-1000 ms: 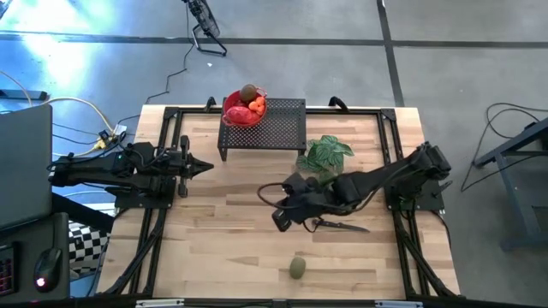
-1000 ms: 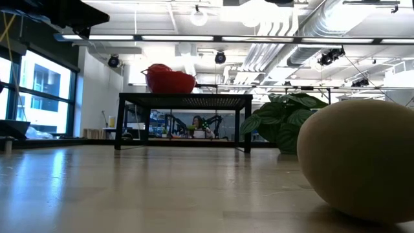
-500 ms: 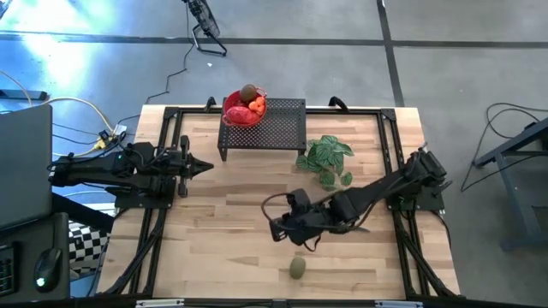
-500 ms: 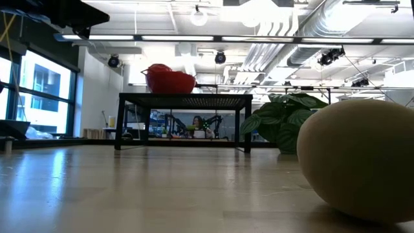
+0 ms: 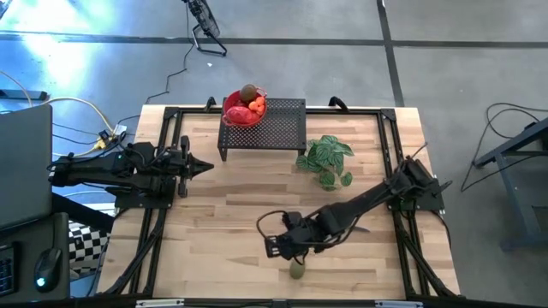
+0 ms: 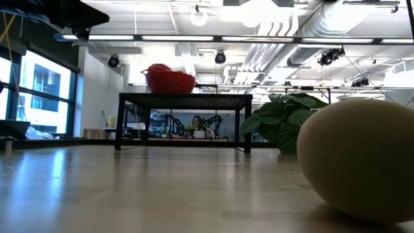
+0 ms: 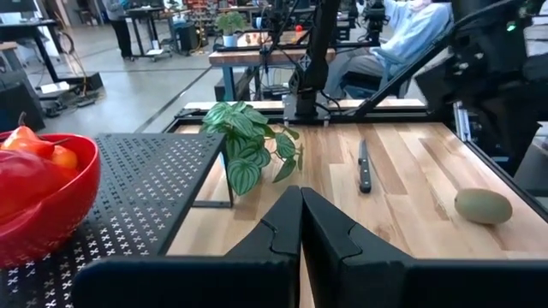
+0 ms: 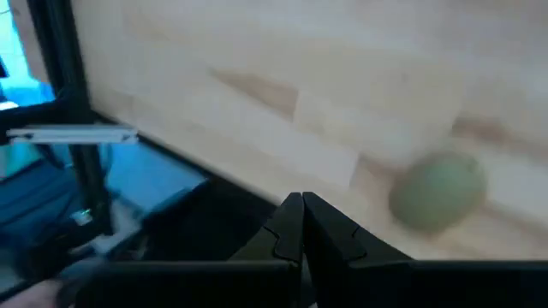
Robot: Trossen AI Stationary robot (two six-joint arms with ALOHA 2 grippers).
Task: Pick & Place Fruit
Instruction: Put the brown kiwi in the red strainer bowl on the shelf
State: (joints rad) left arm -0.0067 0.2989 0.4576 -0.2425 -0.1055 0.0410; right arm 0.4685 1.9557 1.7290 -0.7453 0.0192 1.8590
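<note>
An olive-green oval fruit (image 5: 297,269) lies alone on the wooden table near its near edge; it fills the right of the low view (image 6: 359,158) and shows in both wrist views (image 8: 438,192) (image 7: 482,205). The other fruit, a brown oval (image 5: 248,91), orange and red pieces, sits in a red bowl (image 5: 243,111) on a black mesh rack (image 5: 274,127). My right gripper (image 5: 269,249) is shut, just left of and beyond the green fruit, touching nothing. My left gripper (image 5: 205,167) is shut and empty at the table's left.
A green leafy plant (image 5: 328,158) lies right of the rack. A black-handled knife (image 7: 363,164) lies on the table under my right arm. The table's near edge and black frame rail (image 8: 77,128) are close to my right gripper.
My right gripper has gone from beside the knife and plant toward the table's near edge and a little left, ending close to the olive-green fruit. The fruit has stayed where it was.
</note>
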